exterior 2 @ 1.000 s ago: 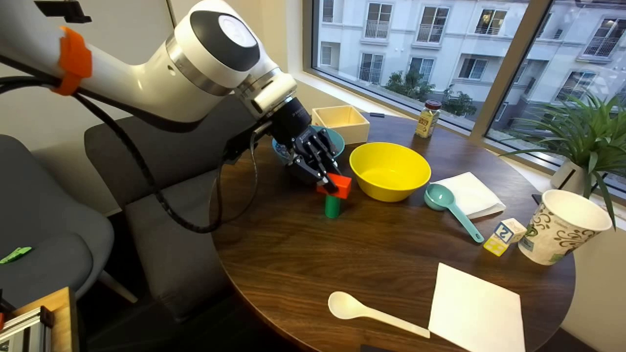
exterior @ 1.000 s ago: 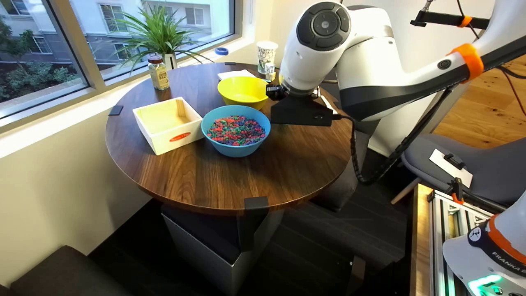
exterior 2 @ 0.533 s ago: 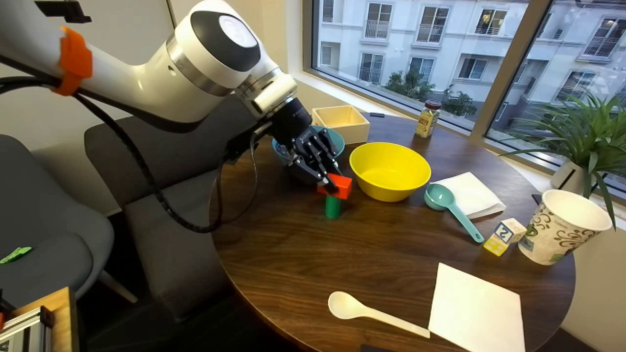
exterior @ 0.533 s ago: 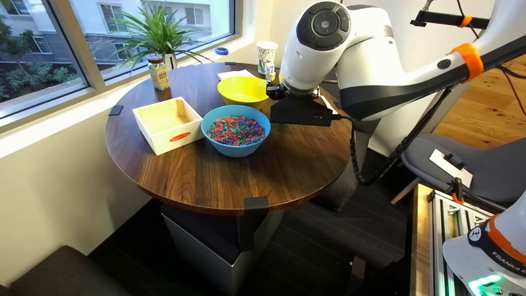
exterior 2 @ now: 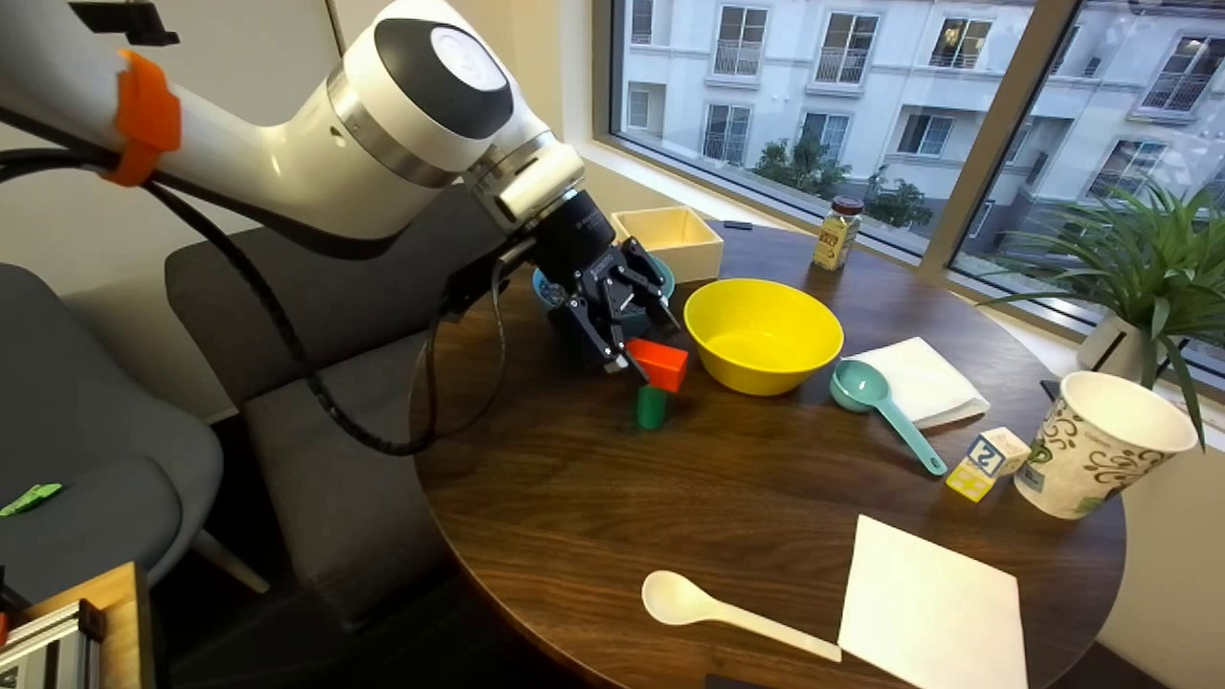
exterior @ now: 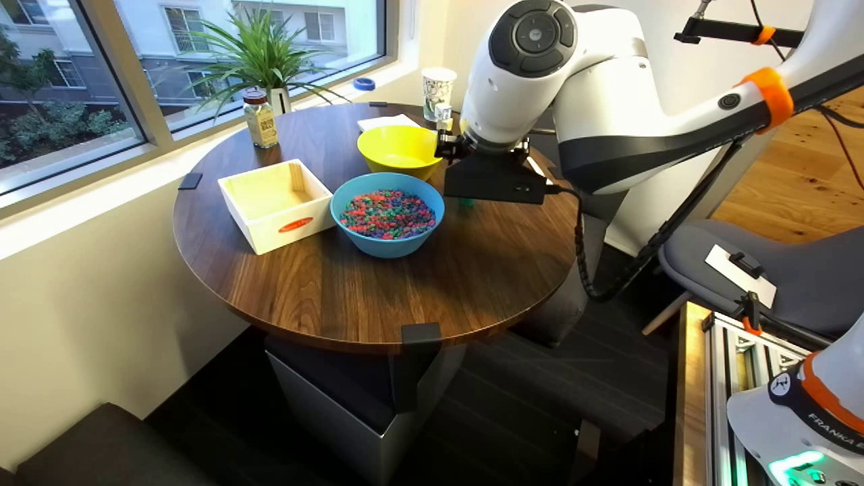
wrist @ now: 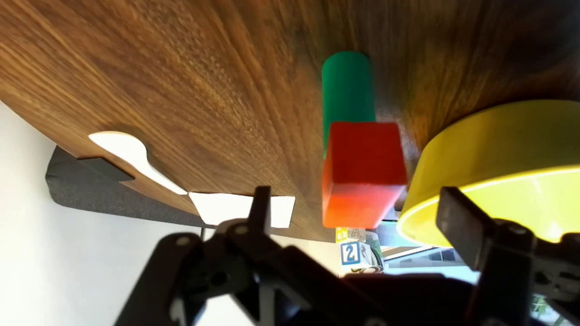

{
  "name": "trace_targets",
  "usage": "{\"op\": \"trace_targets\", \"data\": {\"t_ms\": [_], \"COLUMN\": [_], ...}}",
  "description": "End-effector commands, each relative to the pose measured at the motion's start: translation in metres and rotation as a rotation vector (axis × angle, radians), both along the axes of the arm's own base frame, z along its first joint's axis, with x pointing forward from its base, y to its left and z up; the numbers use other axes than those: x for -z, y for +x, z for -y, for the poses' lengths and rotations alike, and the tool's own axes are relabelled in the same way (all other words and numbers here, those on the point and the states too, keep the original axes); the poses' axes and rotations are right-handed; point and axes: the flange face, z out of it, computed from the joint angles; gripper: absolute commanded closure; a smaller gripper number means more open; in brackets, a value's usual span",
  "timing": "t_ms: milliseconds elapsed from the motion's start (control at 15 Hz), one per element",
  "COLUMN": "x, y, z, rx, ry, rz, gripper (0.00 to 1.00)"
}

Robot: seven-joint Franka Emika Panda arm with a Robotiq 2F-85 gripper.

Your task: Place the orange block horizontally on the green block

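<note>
The orange block (exterior 2: 660,367) rests lengthwise on top of the upright green block (exterior 2: 651,409), a short cylinder standing on the table. In the wrist view, the orange block (wrist: 364,158) covers the upper end of the green block (wrist: 348,90). My gripper (wrist: 355,199) is open there, its fingers wide apart with space on both sides of the orange block. An exterior view has the gripper (exterior 2: 653,346) just above and behind the orange block. A sliver of the green block (exterior: 466,202) shows below the wrist in an exterior view, where the orange block is hidden.
Close beside the blocks is a yellow bowl (exterior 2: 763,337); a blue bowl (exterior: 386,229) with colourful beads and a wooden box (exterior: 273,206) stand behind. Further off are a teal scoop (exterior 2: 885,411), letter cubes (exterior 2: 988,462), a paper cup (exterior 2: 1101,445) and a pale spoon (exterior 2: 737,612).
The fingers have spread apart and let go of the orange block, which stays on the green block, its near end slightly lower than before. The arm has hardly moved.
</note>
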Motion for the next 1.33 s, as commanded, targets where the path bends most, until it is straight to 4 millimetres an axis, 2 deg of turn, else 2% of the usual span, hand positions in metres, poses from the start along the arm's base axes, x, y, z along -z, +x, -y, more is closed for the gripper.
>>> {"op": "trace_targets", "data": {"t_ms": [0, 267, 667, 933, 1267], "x": [-0.014, -0.042, -0.087, -0.103, -0.112], "y": [-0.006, -0.012, -0.023, -0.029, -0.037], "z": [0.009, 0.026, 0.064, 0.077, 0.088], "rx": [0.014, 0.017, 0.003, -0.016, -0.04], "ry": [0.054, 0.191, 0.416, 0.543, 0.659], "rz": [0.014, 0.01, -0.016, -0.051, -0.074], "gripper": [0.0, 0.0, 0.0, 0.0, 0.0]}}
